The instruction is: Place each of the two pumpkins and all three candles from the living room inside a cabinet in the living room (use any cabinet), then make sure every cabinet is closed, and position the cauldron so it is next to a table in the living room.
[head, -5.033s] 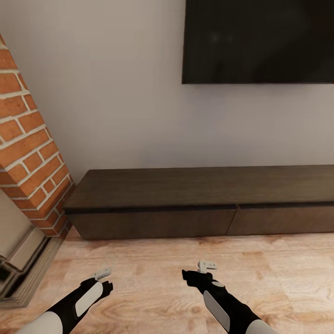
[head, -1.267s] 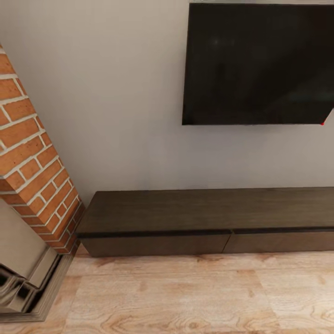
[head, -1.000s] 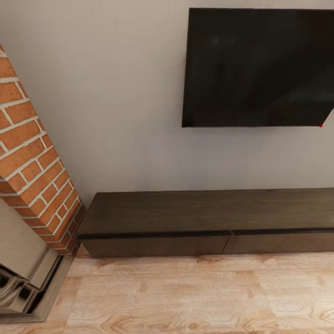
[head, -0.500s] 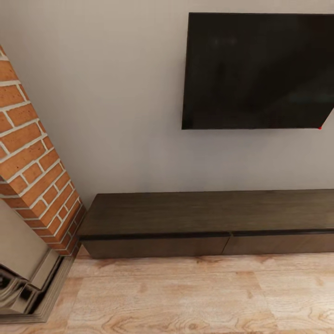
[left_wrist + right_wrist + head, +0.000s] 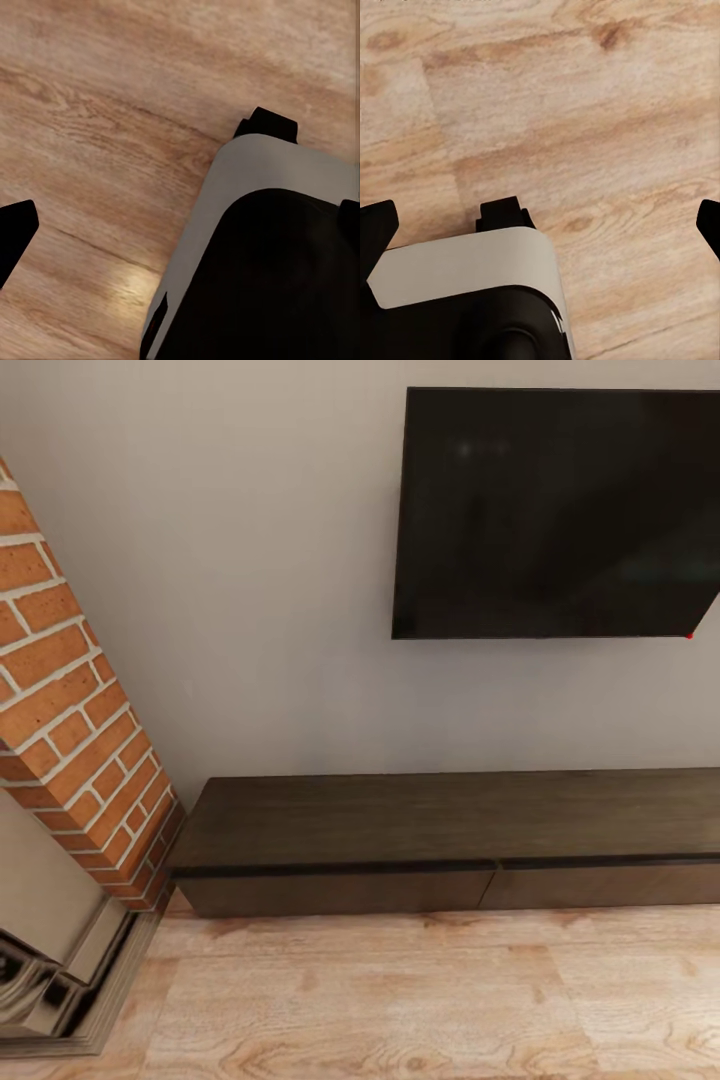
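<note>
Presently the head view faces a low dark cabinet (image 5: 440, 840) against the wall, under the TV (image 5: 555, 510) and just beside the brick fireplace (image 5: 70, 710). Both of its fronts sit flush and look closed, and its top is bare.

Where the pumpkins, candles and cauldron lie cannot be told from these pictures. Closed fronts would fit goods already stowed inside, and equally goods lying elsewhere in the room. Progress on stowing and on the cauldron is therefore unsettled; only the closed state of this cabinet can be recorded.

The left gripper (image 5: 180, 232) hangs over the wood floor (image 5: 400, 1000) above the robot's own grey-and-black body, fingers spread wide with nothing between them. The right gripper (image 5: 540, 225) is likewise spread and empty over floor and body.
</note>
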